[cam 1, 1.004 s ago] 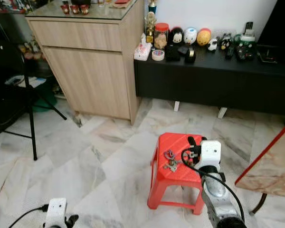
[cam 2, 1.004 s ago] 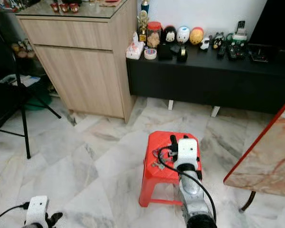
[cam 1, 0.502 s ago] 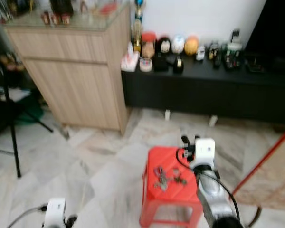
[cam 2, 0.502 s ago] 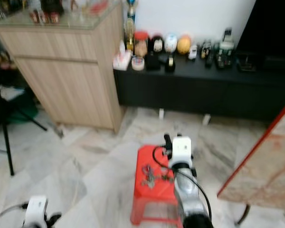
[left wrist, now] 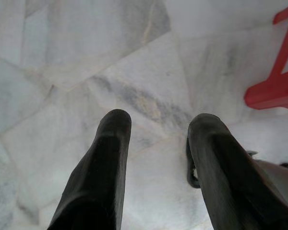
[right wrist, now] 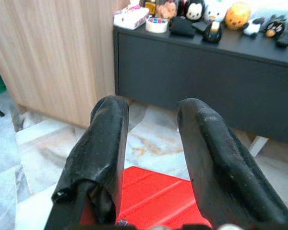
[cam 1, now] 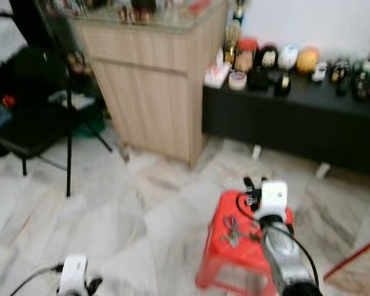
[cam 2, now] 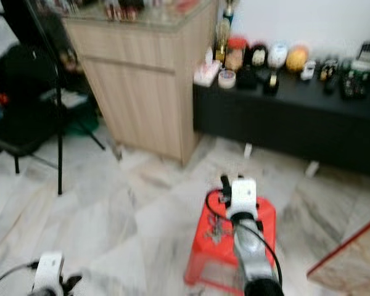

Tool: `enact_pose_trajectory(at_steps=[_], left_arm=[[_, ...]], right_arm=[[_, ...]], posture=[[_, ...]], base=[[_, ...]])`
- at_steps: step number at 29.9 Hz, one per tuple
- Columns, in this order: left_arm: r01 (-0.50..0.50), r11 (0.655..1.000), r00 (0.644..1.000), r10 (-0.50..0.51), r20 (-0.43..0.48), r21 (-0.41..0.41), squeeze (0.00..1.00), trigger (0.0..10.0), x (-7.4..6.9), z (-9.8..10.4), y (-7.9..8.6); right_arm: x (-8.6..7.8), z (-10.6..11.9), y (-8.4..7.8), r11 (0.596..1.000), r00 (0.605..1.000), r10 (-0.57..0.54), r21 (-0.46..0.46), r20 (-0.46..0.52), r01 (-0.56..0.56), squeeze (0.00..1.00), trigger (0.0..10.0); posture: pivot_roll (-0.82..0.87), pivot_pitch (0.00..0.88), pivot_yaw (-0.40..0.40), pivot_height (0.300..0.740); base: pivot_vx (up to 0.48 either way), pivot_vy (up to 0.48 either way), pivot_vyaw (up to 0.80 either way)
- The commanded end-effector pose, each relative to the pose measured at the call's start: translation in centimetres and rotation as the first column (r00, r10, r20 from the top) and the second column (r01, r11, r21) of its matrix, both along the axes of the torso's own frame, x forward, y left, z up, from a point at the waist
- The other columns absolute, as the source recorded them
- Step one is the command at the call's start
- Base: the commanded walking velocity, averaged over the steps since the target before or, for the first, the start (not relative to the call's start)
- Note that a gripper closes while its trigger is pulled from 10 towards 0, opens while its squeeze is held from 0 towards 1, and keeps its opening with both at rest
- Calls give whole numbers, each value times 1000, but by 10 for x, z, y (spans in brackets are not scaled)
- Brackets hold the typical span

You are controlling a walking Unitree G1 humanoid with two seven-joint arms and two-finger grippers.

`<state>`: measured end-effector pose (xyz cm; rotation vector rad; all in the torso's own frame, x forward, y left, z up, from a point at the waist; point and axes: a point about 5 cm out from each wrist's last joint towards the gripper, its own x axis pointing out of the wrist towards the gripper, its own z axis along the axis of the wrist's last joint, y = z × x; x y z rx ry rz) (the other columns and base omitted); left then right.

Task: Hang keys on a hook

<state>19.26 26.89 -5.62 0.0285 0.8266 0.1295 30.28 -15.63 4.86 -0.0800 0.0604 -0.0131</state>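
Two things had changed since half a second earlier: the head camera had swung toward the robot's left, bringing more of the black folding chair (cam 1: 31, 117) into view beside the wooden cabinet (cam 1: 154, 86), and the blur had persisted. Relative to the red stool (cam 1: 234, 271), the keys (cam 1: 233, 230) had not moved; they lay loose on the stool's seat, toward its left side, just beside the right arm's cable.

The right gripper (right wrist: 151, 143) was held above the stool's seat, arm stretched forward from the robot's body, its white wrist camera housing (cam 1: 273, 194) over the stool's back edge. Its two black fingers (right wrist: 101, 143) stood apart, holding nothing, pointing toward the black low console (right wrist: 206, 81) with its row of small figurines and a roll of tape.

The left gripper (left wrist: 156, 143) hung low over the marble floor (left wrist: 86, 72), fingers parted and empty, a red stool leg (left wrist: 273, 91) off to one side.
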Motion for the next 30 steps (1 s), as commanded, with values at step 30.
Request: enact_pose_trajectory(at_steps=[30], left_arm=[[-27,1000,1000,27,11,-15,0,10000,-9,-5,-3]], right_arm=[[3,11,-5,997,996,-70,49,51,67,0,10000]], posture=[[46,18,5,740]], base=[[0,0,0]])
